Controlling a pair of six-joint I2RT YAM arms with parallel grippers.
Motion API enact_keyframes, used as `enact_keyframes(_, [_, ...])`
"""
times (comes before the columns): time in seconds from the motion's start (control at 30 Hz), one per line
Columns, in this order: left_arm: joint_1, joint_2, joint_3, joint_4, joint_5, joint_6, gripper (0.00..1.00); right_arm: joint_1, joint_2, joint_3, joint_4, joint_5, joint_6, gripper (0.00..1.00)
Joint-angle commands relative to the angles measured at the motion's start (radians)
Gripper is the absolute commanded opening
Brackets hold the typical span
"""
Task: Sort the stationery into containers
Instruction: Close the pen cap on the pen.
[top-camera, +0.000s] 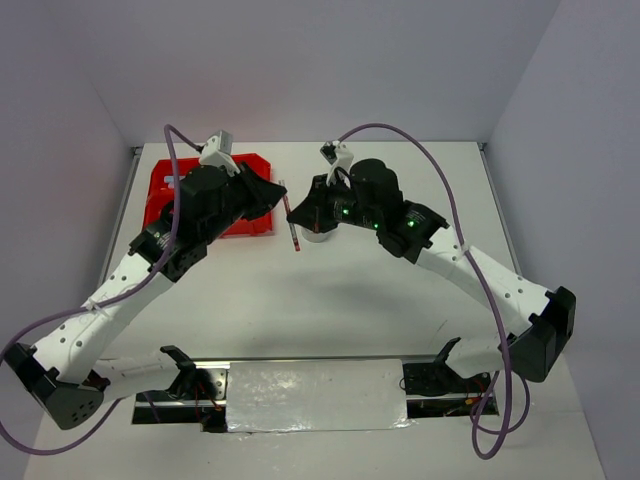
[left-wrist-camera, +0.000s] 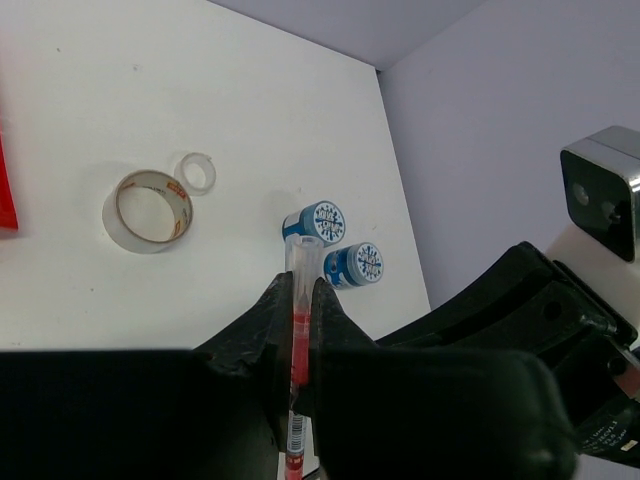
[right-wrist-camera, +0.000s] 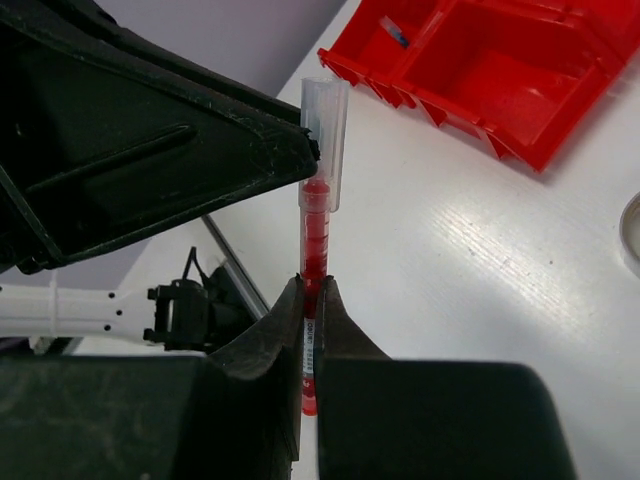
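Note:
A thin red pen (top-camera: 290, 220) with a clear cap is held above the table between both arms. My left gripper (left-wrist-camera: 299, 285) is shut on the pen's clear cap. My right gripper (right-wrist-camera: 312, 285) is shut on the same pen (right-wrist-camera: 316, 225) lower down, near its barcode label. In the top view the left gripper (top-camera: 278, 198) and right gripper (top-camera: 303, 222) meet just right of the red bin block (top-camera: 250, 222). The bin (right-wrist-camera: 500, 70) also shows in the right wrist view. Two blue-white tubs (left-wrist-camera: 318, 220) (left-wrist-camera: 358, 265), a grey tape ring (left-wrist-camera: 148, 210) and a small clear ring (left-wrist-camera: 195, 172) lie on the table.
A small blue item (right-wrist-camera: 398, 35) lies in one bin compartment. The left arm covers much of the bin in the top view. The right arm's black body (left-wrist-camera: 520, 320) is close beside the left gripper. Walls stand around the white table (top-camera: 330, 300).

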Motion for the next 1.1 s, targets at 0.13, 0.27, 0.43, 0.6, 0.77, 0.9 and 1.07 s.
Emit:
enact_keyframes(0.13, [-0.018,-0.032,0.012,-0.003,0.092,0.112,0.21,-0.014,-0.082,-0.039,0.255,-0.119,-0.155,0.00])
enact_keyframes(0.27, [-0.017,-0.024,0.044,0.012,0.092,0.143,0.27,0.000,-0.110,-0.059,0.255,-0.150,-0.178,0.00])
enact_keyframes(0.43, [-0.017,-0.007,0.079,0.023,0.087,0.149,0.33,0.020,-0.117,-0.033,0.214,-0.141,-0.210,0.00])
enact_keyframes(0.6, [-0.017,0.002,0.099,0.035,0.093,0.153,0.43,0.020,-0.108,-0.014,0.197,-0.131,-0.221,0.00])
enact_keyframes(0.77, [-0.017,-0.003,0.102,0.037,0.090,0.166,0.39,0.020,-0.104,-0.005,0.200,-0.119,-0.221,0.00])
enact_keyframes(0.9, [-0.017,-0.007,0.101,0.044,0.101,0.167,0.30,0.022,-0.090,0.016,0.181,-0.096,-0.219,0.00])
enact_keyframes(1.07, [-0.017,-0.013,0.081,0.078,0.132,0.161,0.13,0.020,-0.077,0.033,0.178,-0.050,-0.193,0.00])
